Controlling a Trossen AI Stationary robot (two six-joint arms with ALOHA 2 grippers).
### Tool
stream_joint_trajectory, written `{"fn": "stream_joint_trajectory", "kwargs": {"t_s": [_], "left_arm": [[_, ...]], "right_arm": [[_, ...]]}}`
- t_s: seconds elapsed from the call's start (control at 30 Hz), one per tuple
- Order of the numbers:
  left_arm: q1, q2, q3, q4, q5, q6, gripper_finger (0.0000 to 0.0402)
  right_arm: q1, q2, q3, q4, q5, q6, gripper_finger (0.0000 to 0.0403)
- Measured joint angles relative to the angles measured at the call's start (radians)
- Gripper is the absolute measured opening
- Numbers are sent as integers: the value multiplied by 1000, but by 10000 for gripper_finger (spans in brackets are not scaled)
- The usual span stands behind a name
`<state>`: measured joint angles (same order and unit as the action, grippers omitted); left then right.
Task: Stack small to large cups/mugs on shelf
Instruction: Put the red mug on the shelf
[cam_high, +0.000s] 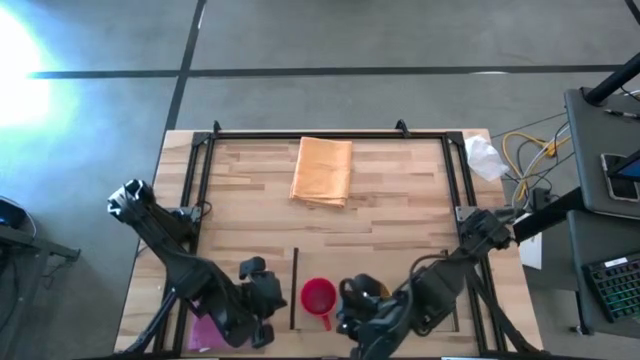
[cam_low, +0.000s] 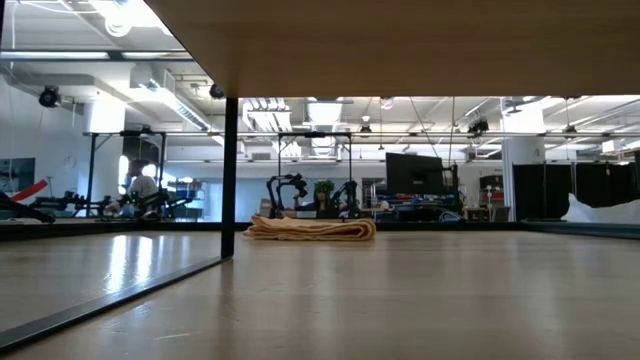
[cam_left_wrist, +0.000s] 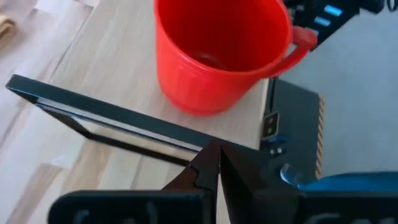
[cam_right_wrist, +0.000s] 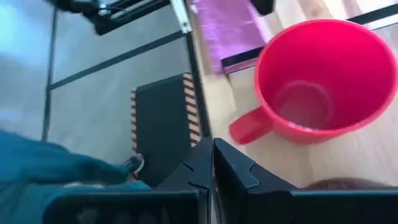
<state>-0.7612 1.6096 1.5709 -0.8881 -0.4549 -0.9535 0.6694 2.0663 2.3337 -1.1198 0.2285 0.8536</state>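
A pink-red mug (cam_high: 318, 298) stands upright on its base on the pale wood near the table's front edge, just right of a thin dark strip (cam_high: 295, 288). Its handle (cam_right_wrist: 249, 127) points toward the front edge. My left gripper (cam_high: 264, 303) is left of the mug, across the strip, with fingers shut and empty (cam_left_wrist: 214, 163). My right gripper (cam_high: 352, 302) is right of the mug, with fingers shut and empty (cam_right_wrist: 211, 158). The mug also shows in the left wrist view (cam_left_wrist: 217, 53) and the right wrist view (cam_right_wrist: 317, 81). The brown mug is mostly hidden by my right gripper, and the black mug is not in view.
A folded orange cloth (cam_high: 322, 170) lies at the table's far middle and also shows in the low view (cam_low: 310, 228). A magenta cloth (cam_high: 205, 330) lies at the front left under my left arm. A dark frame (cam_high: 330, 133) edges the table. Bare wood lies between the cloth and the mug.
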Motion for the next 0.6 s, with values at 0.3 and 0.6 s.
{"fn": "stream_joint_trajectory", "kwargs": {"t_s": [0.3,0.6], "left_arm": [[1,-57,-136,148,-5,1,0],[17,-55,-139,184,-24,49,0]], "right_arm": [[-4,57,12,-2,-7,75,8],[-11,64,14,13,7,78,8]]}}
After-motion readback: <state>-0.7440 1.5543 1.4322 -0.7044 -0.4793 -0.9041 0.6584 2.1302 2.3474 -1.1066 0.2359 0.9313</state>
